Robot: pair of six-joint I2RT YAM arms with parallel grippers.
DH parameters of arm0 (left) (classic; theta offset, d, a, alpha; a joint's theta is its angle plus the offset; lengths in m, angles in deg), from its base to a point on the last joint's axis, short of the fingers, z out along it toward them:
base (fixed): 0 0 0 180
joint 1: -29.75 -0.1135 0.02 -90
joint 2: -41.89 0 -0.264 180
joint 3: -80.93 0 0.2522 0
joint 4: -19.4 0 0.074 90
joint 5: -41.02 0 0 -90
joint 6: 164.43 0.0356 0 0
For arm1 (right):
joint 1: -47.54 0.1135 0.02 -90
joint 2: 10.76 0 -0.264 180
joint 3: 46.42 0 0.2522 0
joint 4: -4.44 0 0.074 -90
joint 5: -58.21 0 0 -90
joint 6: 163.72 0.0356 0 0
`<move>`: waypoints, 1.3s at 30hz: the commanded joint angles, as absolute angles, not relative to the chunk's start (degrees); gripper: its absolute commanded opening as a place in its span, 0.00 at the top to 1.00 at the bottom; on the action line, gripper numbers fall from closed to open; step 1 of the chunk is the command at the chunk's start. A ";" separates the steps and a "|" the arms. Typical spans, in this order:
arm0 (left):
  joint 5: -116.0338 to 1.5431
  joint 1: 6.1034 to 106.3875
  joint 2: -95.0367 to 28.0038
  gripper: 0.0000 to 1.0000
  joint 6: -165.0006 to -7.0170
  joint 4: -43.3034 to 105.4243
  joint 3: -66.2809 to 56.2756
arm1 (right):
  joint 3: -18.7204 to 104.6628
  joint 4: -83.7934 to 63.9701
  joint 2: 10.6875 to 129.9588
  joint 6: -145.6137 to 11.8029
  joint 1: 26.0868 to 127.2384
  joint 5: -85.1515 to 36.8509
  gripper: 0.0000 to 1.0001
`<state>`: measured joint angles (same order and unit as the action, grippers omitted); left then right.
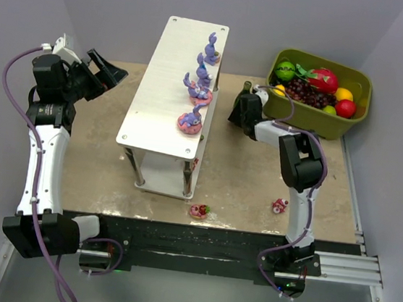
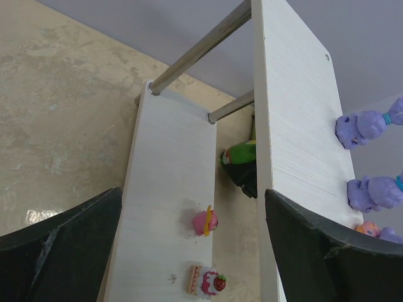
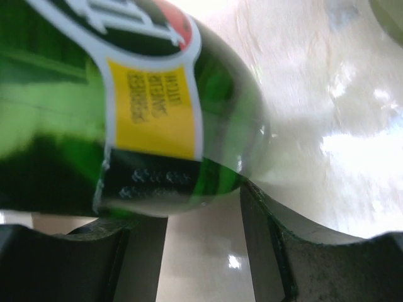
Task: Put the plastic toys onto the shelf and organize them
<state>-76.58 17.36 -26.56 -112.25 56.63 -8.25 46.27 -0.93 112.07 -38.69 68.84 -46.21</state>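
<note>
L gripper (image 1: 107,69), upper left of top view: fingers at full spread, apart from shelf (image 1: 169,82). R gripper (image 1: 241,113), right of centre: fingertips beside green bottle (image 3: 126,94); I can't tell whether they clamp it. Shelf stands at frame centre. Four purple bunnies (image 1: 197,89) line the right edge of its top board. In L wrist view, pink toy (image 2: 205,221) and strawberry piece (image 2: 208,282) lie on lower tier (image 2: 164,189). On table (image 1: 97,168): red-pink toy (image 1: 199,210) at bottom centre near shelf legs, small toy (image 1: 279,205) at lower right.
</note>
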 commanded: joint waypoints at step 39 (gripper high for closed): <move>-78.43 16.74 -30.62 0.00 -118.63 53.47 -7.27 | 7.42 -19.26 60.17 -40.24 86.55 -8.24 0.18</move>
